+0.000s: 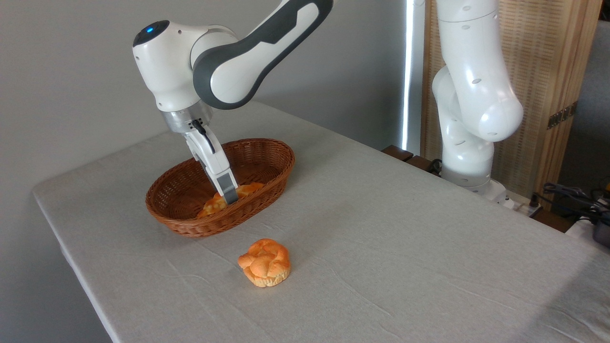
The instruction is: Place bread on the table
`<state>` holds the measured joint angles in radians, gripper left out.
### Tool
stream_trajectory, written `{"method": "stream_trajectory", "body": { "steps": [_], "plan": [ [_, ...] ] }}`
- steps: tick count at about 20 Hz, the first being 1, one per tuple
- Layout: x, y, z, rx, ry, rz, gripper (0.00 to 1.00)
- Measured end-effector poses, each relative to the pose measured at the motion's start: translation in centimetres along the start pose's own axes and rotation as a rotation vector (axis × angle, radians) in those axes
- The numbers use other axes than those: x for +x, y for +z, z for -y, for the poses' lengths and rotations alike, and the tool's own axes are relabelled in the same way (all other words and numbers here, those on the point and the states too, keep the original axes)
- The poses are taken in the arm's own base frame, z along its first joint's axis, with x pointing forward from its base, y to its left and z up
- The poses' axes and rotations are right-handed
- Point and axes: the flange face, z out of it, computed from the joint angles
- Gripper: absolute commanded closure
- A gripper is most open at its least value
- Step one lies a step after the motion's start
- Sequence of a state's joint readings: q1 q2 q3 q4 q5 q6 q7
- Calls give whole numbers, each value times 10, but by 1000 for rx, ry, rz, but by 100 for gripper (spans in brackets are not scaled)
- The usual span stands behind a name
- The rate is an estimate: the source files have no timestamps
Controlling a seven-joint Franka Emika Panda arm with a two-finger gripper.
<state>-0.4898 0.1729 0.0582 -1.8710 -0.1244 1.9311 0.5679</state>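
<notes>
Grey-clothed table (381,214) held the basket (267,152); gripper (228,196) reached the bread (214,204), jaw state indeterminable. Risk: an off-centre hold could drop it.

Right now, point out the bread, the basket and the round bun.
bread (213,205): camera view, orange end left of the hand.
basket (267,145): camera view, far rim.
round bun (265,262): camera view, knotted top.

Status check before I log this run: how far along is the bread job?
Done: the pincer has reached into the basket. In hand: it sits at the bread, grip unclear. Left: lift it onto the table, where only the round bun lies.
</notes>
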Motion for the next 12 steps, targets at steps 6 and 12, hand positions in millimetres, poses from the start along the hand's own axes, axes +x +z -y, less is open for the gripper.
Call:
{"method": "stream_trajectory", "body": {
  "steps": [6,12],
  "plan": [
    [-1,0,3,5,-1,3,63],
    [-4,-8,5,12,-6,-9,62]
  ]
}}
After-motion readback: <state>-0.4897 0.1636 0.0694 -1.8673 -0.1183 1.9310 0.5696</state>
